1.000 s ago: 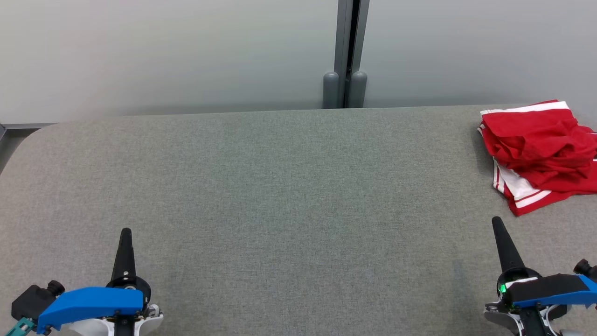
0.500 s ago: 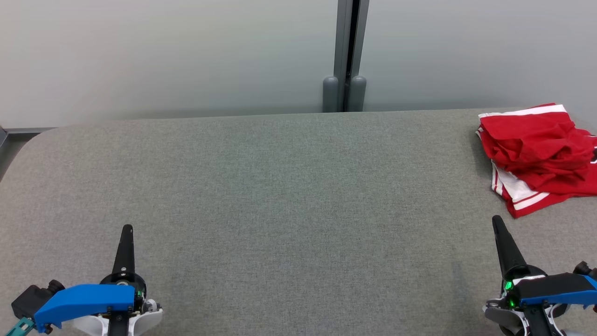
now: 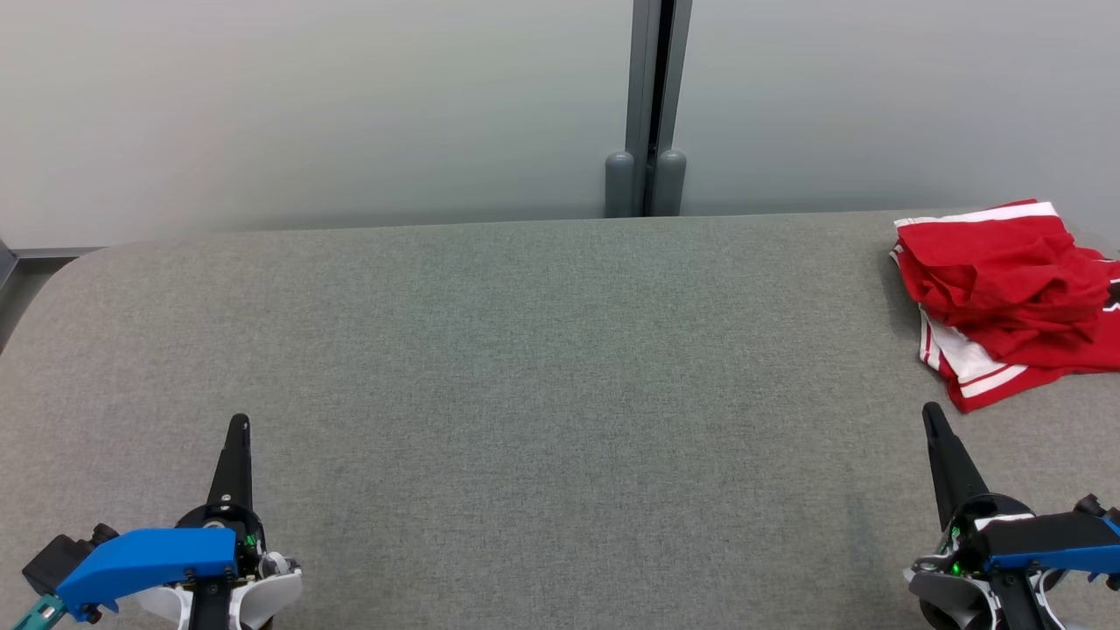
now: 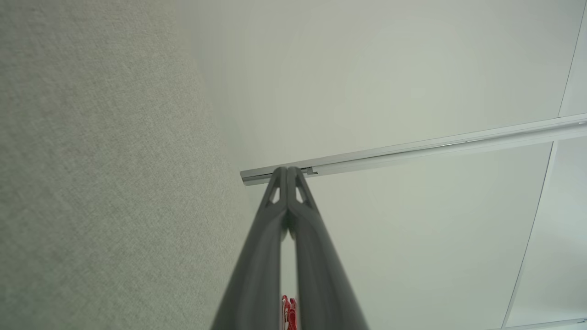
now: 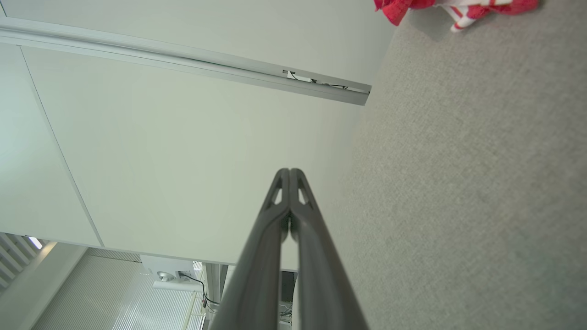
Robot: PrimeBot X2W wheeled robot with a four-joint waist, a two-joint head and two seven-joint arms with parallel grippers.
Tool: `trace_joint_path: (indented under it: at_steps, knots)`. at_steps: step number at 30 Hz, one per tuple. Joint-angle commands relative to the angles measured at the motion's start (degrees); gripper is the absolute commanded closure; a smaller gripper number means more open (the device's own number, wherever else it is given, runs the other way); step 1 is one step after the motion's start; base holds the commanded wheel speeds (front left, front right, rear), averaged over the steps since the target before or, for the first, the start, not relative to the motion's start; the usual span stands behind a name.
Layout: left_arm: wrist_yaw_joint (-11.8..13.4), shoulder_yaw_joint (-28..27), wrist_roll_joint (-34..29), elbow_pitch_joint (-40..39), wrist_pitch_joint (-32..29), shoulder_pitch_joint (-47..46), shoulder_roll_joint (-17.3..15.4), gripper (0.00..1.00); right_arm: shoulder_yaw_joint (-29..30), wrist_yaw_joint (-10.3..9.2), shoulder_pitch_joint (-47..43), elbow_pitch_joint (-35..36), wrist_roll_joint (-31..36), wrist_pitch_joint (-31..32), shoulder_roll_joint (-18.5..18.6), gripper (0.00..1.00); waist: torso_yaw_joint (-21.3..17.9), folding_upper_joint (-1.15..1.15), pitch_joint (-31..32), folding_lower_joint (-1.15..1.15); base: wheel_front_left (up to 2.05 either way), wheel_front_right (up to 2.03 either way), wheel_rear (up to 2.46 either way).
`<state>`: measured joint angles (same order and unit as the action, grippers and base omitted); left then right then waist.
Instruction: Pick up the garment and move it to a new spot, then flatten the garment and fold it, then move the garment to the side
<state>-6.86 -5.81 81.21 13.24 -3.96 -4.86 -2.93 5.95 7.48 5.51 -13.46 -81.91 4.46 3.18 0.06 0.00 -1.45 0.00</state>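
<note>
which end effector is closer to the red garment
Right. The right end effector sits just short of the red garment, apart from it; the left end effector is far off to the garment's left.

L gripper rises from bottom centre, both dark fingers pressed together, tips touching. Grey fabric surface on the left side, pale wall on the right w/ a metal rail running across it from behind the fingertips. Sliver of red garment shows btwn the fingers near the bottom edge
</note>
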Motion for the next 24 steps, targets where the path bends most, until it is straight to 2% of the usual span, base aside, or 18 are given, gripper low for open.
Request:
trace_joint_path:
  at_steps: [1, 24]
  knots:
    - [-0.4, -0.3, 1.2, 0.1, -0.3, -0.8, 0.0, 1.00, 0.2, 0.02, 0.8, 0.1, -1.2, 0.3, -0.1, 1.00, 0.0, 0.00, 0.1, 0.00, 0.00, 0.00, 0.00]
    - [-0.9, -0.8, 11.1, 0.9, -2.7, -1.7, 0.1, 1.00, 0.7, 0.02, 1.1, -0.7, -10.4, 2.2, -0.4, 1.00, -0.1, 0.00, 1.2, 0.00, 0.00, 0.00, 0.00]
